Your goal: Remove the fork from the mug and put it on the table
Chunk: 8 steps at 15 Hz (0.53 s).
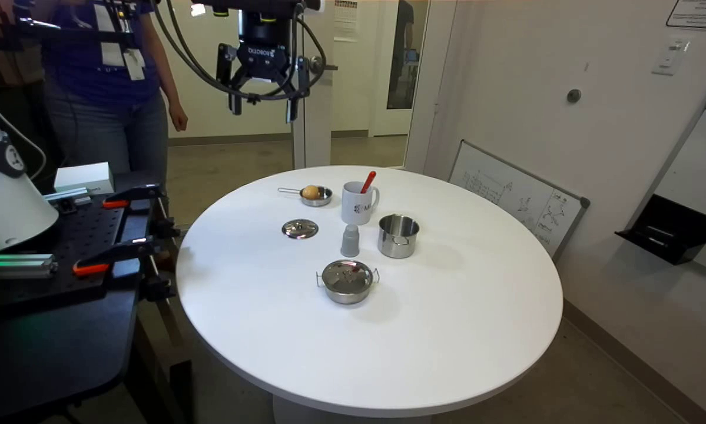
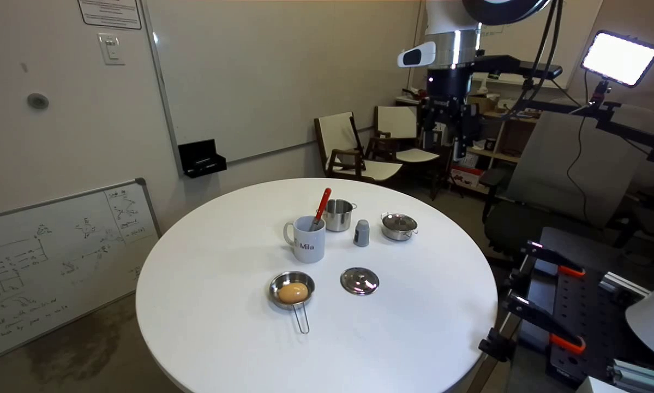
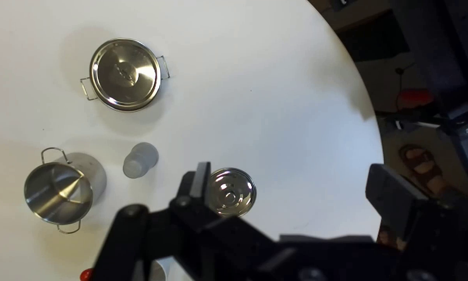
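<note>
In an exterior view you've got the black two-fingered gripper (image 1: 263,113) hanging high, fingers spread wide, and right of it the white cylindrical mug (image 1: 354,204) on the round white table (image 1: 458,330), a red-handled metal fork (image 1: 368,182) leaning inside.

Fork (image 2: 322,204): lower end hidden inside mug (image 2: 310,238) in both exterior views. Wrist view: blurred gripper (image 3: 288,183) covers most of mug, bottom edge cuts it; only the fork's red tip shows. Loose lid (image 3: 234,191) partly behind the gripper. Table (image 2: 212,305): cut by bottom edge in an exterior view. Person (image 1: 105,97): head beyond top edge in an exterior view. Leaning whiteboard (image 2: 59,267): writing too small to read.
</note>
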Tool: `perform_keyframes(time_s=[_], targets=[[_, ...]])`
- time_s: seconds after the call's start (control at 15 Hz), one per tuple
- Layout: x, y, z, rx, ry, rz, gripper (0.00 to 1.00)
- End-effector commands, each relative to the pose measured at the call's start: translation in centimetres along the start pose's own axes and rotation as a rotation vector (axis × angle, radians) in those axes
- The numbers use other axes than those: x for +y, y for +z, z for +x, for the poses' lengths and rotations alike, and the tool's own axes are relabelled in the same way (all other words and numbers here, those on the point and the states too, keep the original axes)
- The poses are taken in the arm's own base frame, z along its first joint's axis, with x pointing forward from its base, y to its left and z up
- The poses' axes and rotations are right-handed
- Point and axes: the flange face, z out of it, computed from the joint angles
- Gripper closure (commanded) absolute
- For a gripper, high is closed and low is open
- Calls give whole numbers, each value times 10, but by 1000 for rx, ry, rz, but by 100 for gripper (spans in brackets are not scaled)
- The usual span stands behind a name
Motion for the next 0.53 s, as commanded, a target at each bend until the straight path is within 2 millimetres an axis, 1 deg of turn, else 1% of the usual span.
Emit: perform_keyframes(time_s=[0.0,0.27,0.47], targets=[[2,0,2,-3,-7,1,0],[7,-1,4,-9,-36,-20,0],[20,4,29,16,-162,-67,0]])
